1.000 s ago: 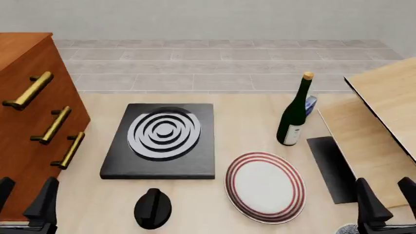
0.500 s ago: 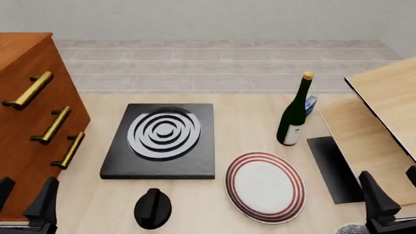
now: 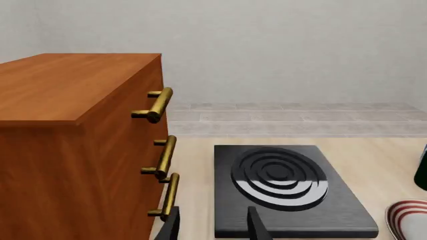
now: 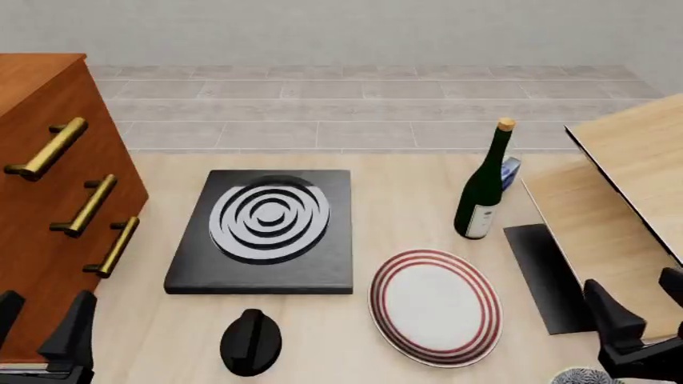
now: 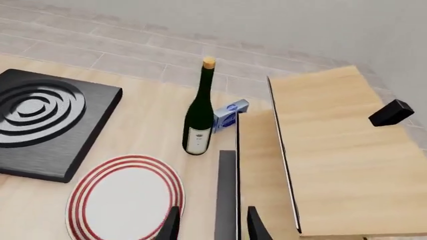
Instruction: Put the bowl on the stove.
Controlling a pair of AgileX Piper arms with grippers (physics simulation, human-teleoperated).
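1. Bowl (image 4: pixel 581 376): only a sliver of its speckled rim is showing at the bottom edge of the front view, right side, just beside the right gripper (image 4: pixel 649 308). Not touching the stove.
2. Stove (image 4: pixel 265 230): sitting flat on the table (image 4: pixel 405 184), left of centre, silver ring burner (image 4: pixel 269 214) in its middle. Nothing is resting on it.
3. Right gripper: hanging low at the front view's bottom-right corner, fingers spread apart, nothing between them. In the right wrist view its fingertips (image 5: pixel 171 222) are framing a dark flat strip (image 5: pixel 227 192) beside the light wooden board (image 5: pixel 333 150).
4. Left gripper (image 4: pixel 37 324): sitting at the bottom-left corner of the front view, beside the wooden cabinet (image 4: pixel 48 200), claw released and empty. The left wrist view is showing its fingertips (image 3: pixel 257 227) parted, pointing toward the near edge of the stove.
5. Cabinet: three brass handles (image 4: pixel 48 148) are facing the stove.
6. Red-ringed white plate (image 4: pixel 436 306): lying tilted just right of the stove's front corner, well clear of the burner.
7. Black round knob (image 4: pixel 251 342): standing in front of the stove, apart from it.
8. Green wine bottle (image 4: pixel 485 188): standing upright behind the plate, with a small blue-and-white box (image 5: pixel 227 116) just behind it, against the board's edge.
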